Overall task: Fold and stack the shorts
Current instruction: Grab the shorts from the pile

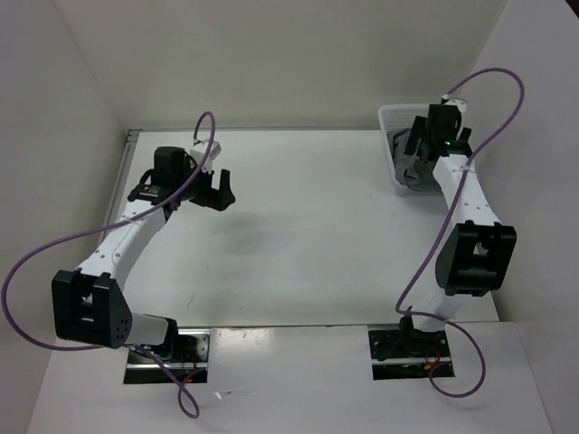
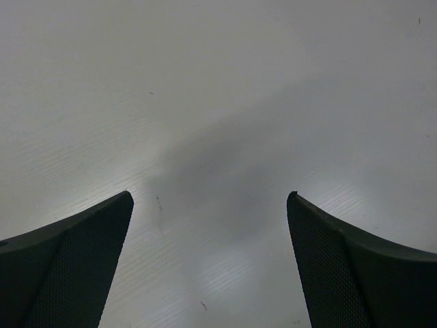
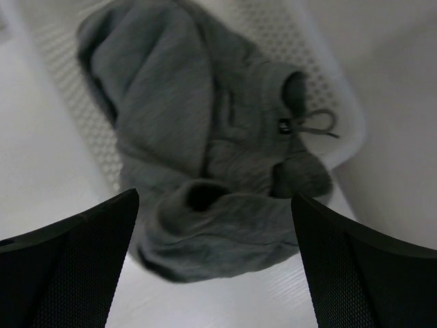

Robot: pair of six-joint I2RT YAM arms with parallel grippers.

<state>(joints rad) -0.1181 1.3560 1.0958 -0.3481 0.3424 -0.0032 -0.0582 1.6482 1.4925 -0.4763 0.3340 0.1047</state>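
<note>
- Left gripper (image 2: 210,195): fingers spread, empty, above bare table (image 2: 218,82).
- Right gripper (image 3: 215,198): spread, empty, hovering over the shorts (image 3: 171,130).
- Shorts lie crumpled just beneath it, inside the white basket (image 3: 334,116). A deep pinch could snag mesh, dragging the basket along.

A white plastic mesh basket (image 3: 287,41) sits directly below the right pincer (image 3: 213,197), its perforated walls running off ahead of the pincer and its rim curving round on the pincer's right. White tabletop (image 2: 218,102) spreads beneath and ahead of the left pincer (image 2: 210,195).
</note>
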